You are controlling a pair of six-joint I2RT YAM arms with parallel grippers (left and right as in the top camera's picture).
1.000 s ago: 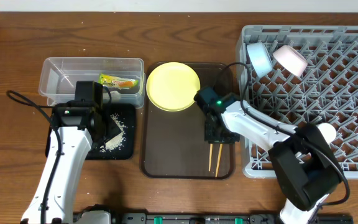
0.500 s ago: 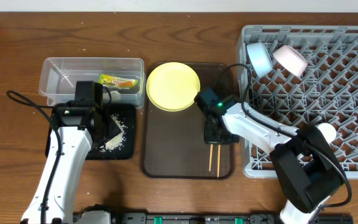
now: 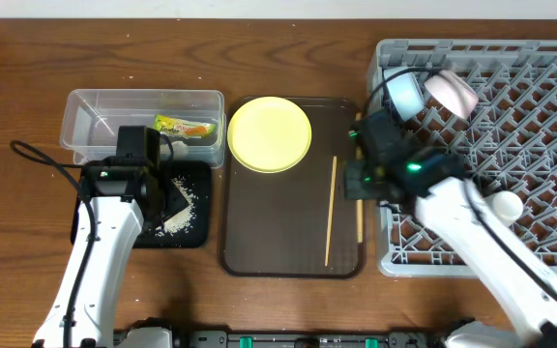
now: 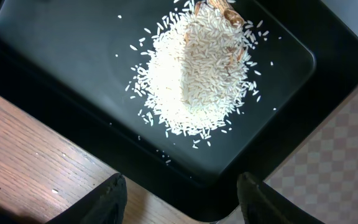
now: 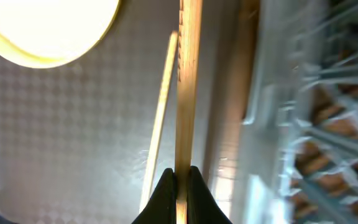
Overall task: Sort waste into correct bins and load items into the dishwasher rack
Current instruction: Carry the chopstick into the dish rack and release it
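Note:
My right gripper [image 3: 360,184] [image 5: 180,174] is shut on one wooden chopstick [image 3: 359,224] [image 5: 188,87], held above the right edge of the brown serving tray [image 3: 278,237]. The other chopstick [image 3: 330,213] [image 5: 160,118] lies on that tray. My left gripper [image 3: 167,198] [image 4: 182,186] hangs open over the near corner of the black tray [image 3: 196,174] [image 4: 61,50], which holds the white rice heap [image 3: 177,211] [image 4: 194,74]. The snack wrapper [image 3: 187,127] lies in the clear tub [image 3: 95,106]. A yellow plate [image 3: 270,133] [image 5: 42,25] sits at the serving tray's far end.
The grey dishwasher rack [image 3: 549,145] fills the right side, with a light blue bowl [image 3: 404,92] and a white bowl [image 3: 451,92] at its far left corner. A small pale cup [image 3: 506,205] sits in the rack by my right arm.
My right gripper closed on one chopstick and carried it up and to the right, toward the rack. The other chopstick stayed on the tray. The left arm has not moved.

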